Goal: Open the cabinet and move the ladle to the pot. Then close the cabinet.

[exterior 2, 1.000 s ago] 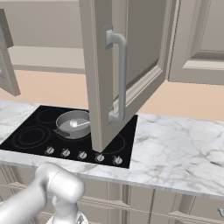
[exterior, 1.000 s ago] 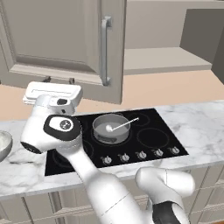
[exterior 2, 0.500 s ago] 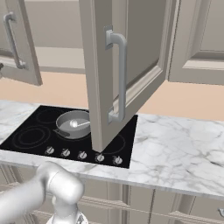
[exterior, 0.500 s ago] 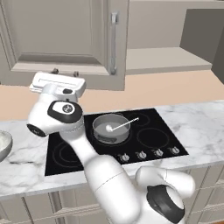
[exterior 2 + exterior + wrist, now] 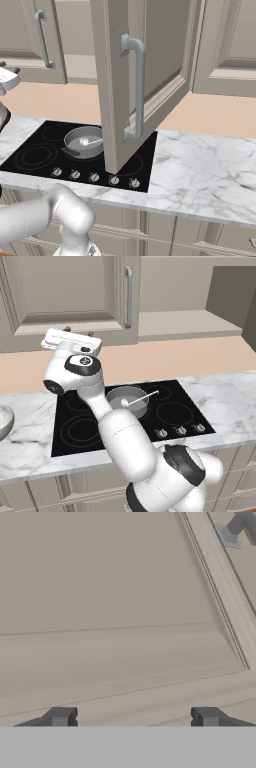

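A: Your gripper (image 5: 134,718) has its fingers (image 5: 59,717) spread wide, nothing between them, pointed flat at a raised-panel door face.

B: Where's it sit from the base?

A: Hand is up at the lower edge of the cabinet's left door (image 5: 65,298), above the cooktop's (image 5: 125,413) left side.

B: Ladle?

A: You've got the ladle (image 5: 136,401) in the pot (image 5: 126,398), bowl down inside, handle leaning over the rim to the right. Pot's on a middle burner.

B: Cabinet?

A: Behind that, cabinet (image 5: 150,65) isn't shut. Right door (image 5: 122,85) swings out over the cooktop, bar handle (image 5: 135,87) facing you. Left door looks close to flush, can't tell if fully. Whitish bowl (image 5: 4,421) sits on the marble counter (image 5: 200,175), far left.
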You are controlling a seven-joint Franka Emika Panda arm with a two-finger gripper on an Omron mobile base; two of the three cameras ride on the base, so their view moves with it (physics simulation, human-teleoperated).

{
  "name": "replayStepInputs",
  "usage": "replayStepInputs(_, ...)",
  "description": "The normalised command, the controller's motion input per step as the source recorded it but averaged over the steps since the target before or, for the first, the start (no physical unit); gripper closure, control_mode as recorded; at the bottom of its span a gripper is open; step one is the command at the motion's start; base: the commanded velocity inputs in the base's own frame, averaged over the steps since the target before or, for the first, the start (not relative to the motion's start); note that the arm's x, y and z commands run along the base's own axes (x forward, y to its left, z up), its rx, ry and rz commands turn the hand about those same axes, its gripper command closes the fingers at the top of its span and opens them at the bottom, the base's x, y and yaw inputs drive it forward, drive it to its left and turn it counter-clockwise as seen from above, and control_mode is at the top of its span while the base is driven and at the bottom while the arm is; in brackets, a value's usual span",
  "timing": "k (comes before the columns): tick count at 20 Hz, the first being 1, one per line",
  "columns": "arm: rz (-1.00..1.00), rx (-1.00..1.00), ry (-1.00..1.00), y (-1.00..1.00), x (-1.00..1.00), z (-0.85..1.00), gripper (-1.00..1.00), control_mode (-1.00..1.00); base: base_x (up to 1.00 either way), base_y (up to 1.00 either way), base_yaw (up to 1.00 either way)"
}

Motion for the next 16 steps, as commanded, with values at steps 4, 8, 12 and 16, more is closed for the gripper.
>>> replayStepInputs(4, 0.12, 0.11, 0.0, -0.4, 0.7, 0.15, -1.0, -1.0, 0.0, 0.0, 0.0)
replayStepInputs(8, 0.13, 0.1, 0.0, -0.26, 0.27, 0.28, -1.0, -1.0, 0.0, 0.0, 0.0)
replayStepInputs(12, 0.17, 0.03, -0.07, -0.02, -0.91, 0.55, -1.0, -1.0, 0.0, 0.0, 0.0)
replayStepInputs(16, 0.14, 0.0, -0.07, -0.13, -1.0, 0.64, -1.0, -1.0, 0.0, 0.0, 0.0)
